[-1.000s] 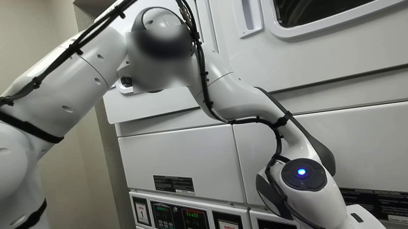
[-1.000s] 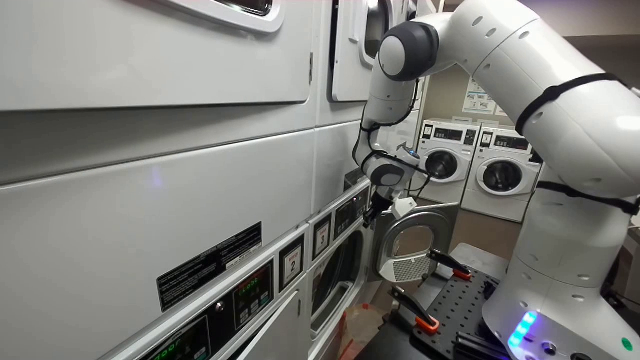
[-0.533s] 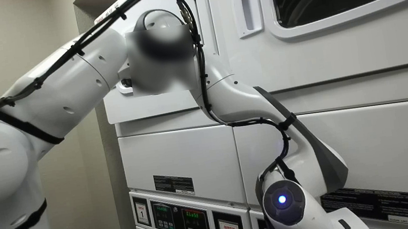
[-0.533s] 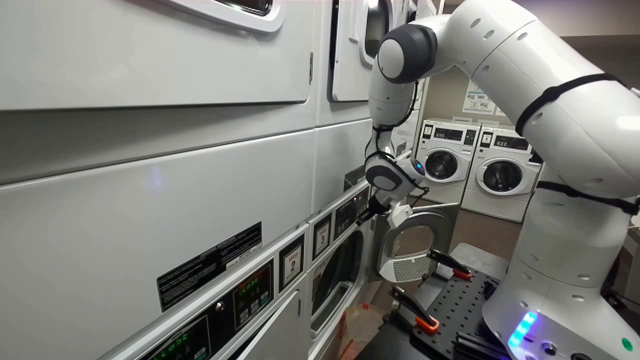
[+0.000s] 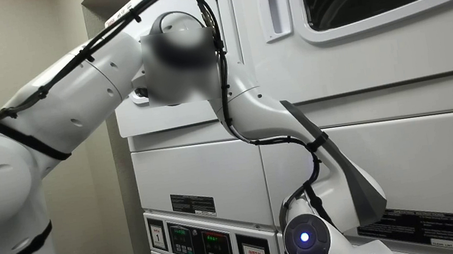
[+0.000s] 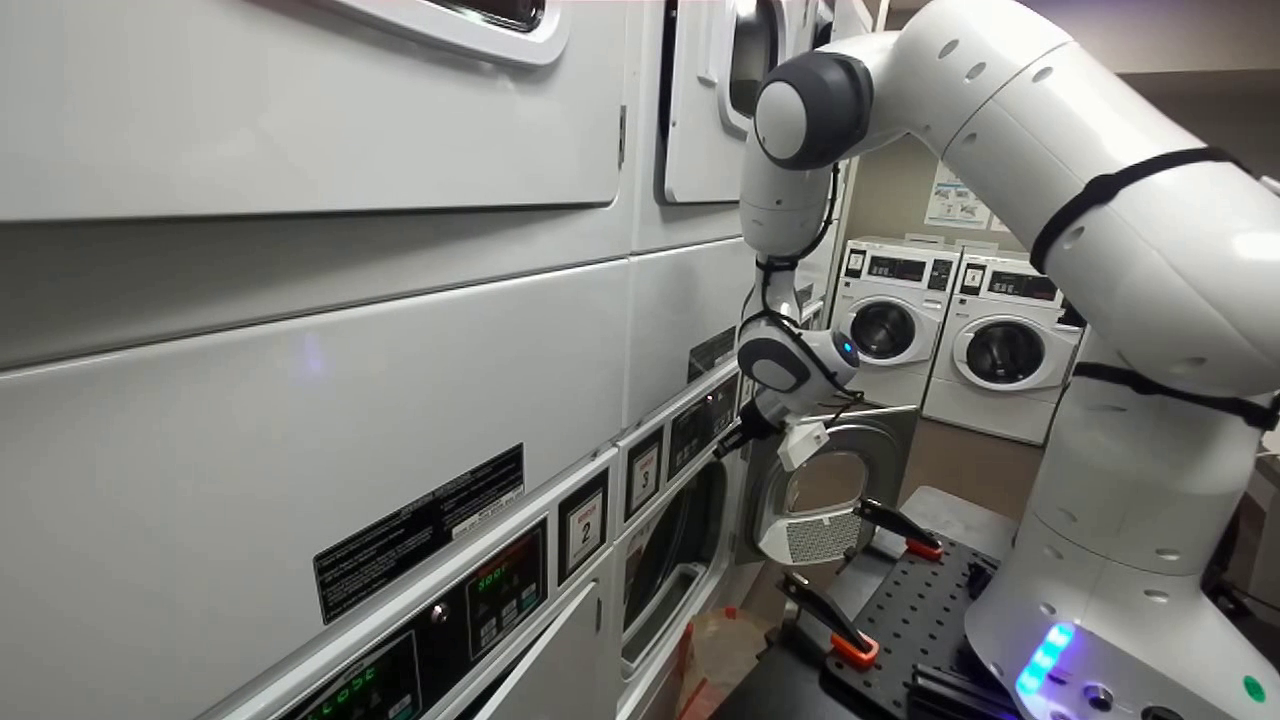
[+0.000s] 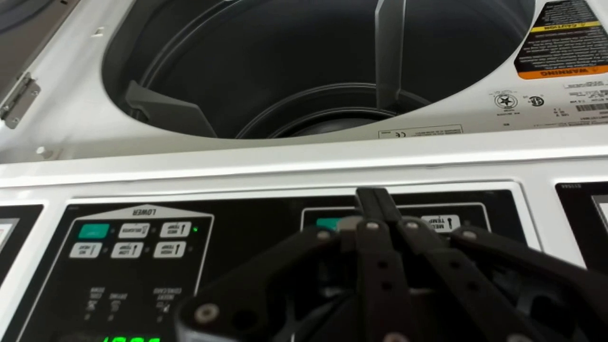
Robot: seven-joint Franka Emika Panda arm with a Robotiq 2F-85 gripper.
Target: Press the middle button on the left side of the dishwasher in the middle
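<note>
The dryer, a large white stacked machine, fills the right of an exterior view with its dark window and black label plate. It also shows in an exterior view with its black control panel. In the wrist view the panel stands upside down. Its LOWER group is at left; the group at right shows a green button and a MED TEMP button. My gripper is shut, empty, its fingers in front of the right group, hiding its middle button. Contact cannot be told. The gripper is at the panel's lower edge.
Below the panel is the open drum. Its round metal door stands open beside the arm. A neighbouring white door is ajar. A black perforated plate with clamps lies at the robot's base.
The wrist has turned and sunk, moving down and left in an exterior view. The gripper has shifted slightly along the panel. Green display text on the neighbouring machine has changed.
</note>
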